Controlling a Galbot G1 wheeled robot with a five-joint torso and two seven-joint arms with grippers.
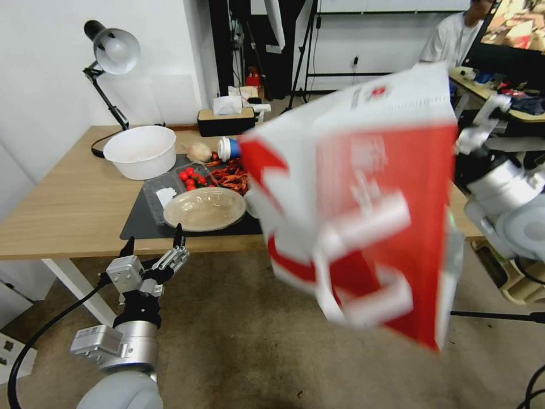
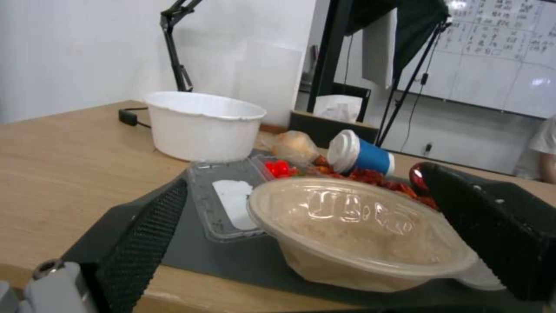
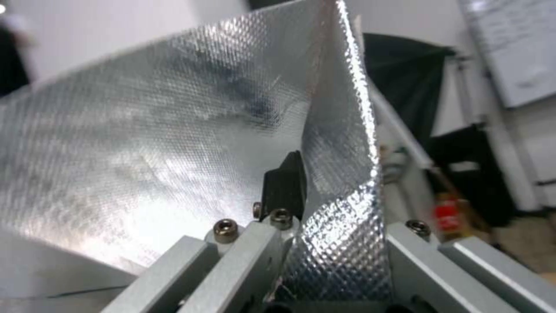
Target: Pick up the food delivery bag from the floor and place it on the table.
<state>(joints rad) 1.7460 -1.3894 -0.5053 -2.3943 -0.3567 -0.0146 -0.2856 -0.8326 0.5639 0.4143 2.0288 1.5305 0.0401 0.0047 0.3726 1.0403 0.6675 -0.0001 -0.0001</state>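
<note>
The food delivery bag [image 1: 369, 199] is held up in the air, clear of the floor [image 1: 238, 335], in front of the near edge of the worktop [image 1: 68, 199] and to the right of the food laid out there; it is tilted, its red band and white strap handles turned towards the head camera, its small red logo near the top. The right arm is raised at the right side, bent at its silver joints, and reaches to the bag's upper right edge; in the right wrist view the right end effector [image 3: 289, 195] is seen clamped on the bag's wall — one dark finger [image 3: 285, 187] is pressed against the silver foil lining, the foil folded between the two metal finger mounts.

The left arm is held low and forward, wrist pointing up towards the worktop's near edge; the left end effector [image 1: 153, 245] is spread wide and grips nothing, its two dark fingertips just below the edge of the dark mat [image 1: 142, 224]. On the mat, a lidded clear bowl [image 2: 359, 226] is set nearest the left arm; behind it lie a clear tray [image 2: 223, 198] and a blue cup [image 2: 362, 155] on its side; a white tub [image 1: 139, 151] stands on the bare wood beside the mat.
</note>
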